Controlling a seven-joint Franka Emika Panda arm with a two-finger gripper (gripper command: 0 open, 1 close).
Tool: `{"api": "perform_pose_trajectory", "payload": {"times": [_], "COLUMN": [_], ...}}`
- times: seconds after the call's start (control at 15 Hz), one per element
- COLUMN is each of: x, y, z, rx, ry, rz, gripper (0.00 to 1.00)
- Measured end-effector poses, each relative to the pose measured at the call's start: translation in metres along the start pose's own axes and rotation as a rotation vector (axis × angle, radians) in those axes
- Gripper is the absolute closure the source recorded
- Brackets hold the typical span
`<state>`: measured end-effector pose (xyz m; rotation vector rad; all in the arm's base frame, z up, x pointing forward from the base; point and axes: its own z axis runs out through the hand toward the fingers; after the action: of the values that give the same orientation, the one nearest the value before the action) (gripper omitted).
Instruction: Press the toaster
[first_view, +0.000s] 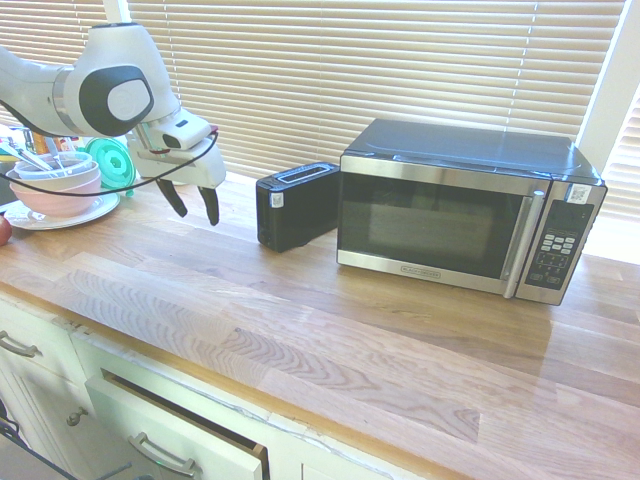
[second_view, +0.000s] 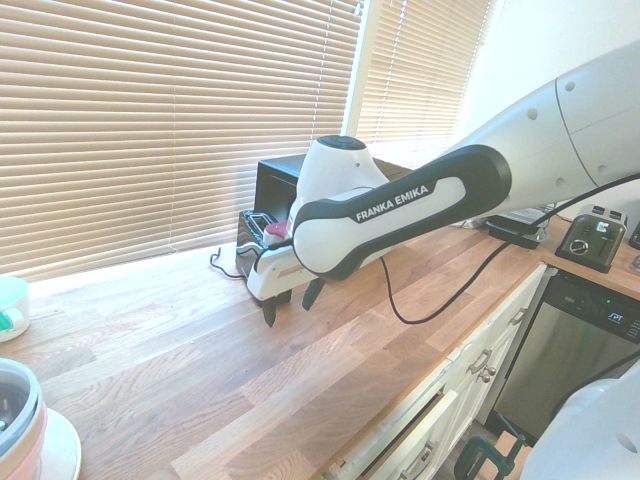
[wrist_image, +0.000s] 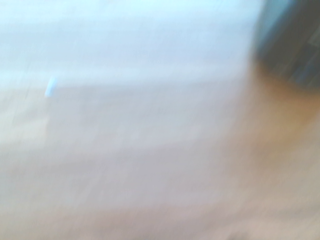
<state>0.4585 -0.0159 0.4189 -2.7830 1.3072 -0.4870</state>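
Observation:
The small black toaster (first_view: 297, 205) stands on the wooden counter just left of the microwave, with a silver-rimmed slot on top and a white sticker on its near end. In the second exterior view only its slot end (second_view: 258, 232) shows behind the arm. My gripper (first_view: 192, 203) hangs above the counter to the toaster's left, apart from it, fingers open and empty. The same gripper (second_view: 287, 303) shows in the second exterior view, tilted, just in front of the toaster. A dark blurred shape (wrist_image: 290, 45) in the wrist view may be the toaster.
A silver-and-black microwave (first_view: 465, 210) stands right of the toaster. Stacked bowls on a plate (first_view: 58, 185) sit at the counter's far left. Window blinds run along the back. Cabinet drawers (first_view: 150, 430) lie below the counter's front edge; another toaster (second_view: 592, 238) sits far off.

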Motion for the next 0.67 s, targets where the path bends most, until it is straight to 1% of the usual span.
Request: {"api": "perform_pose_trajectory", "payload": {"times": [0.33,0.47,0.67], "x": [0.046,0.064,0.089], "y": [-0.021,-0.032,-0.042], "z": [-0.024,-0.02,-0.001], "rx": [0.055,0.055,0.048], "ry": [0.14,0.165,0.16], "rz": [0.036,0.032,0.047], "gripper": [0.0,0.0,0.0]}}
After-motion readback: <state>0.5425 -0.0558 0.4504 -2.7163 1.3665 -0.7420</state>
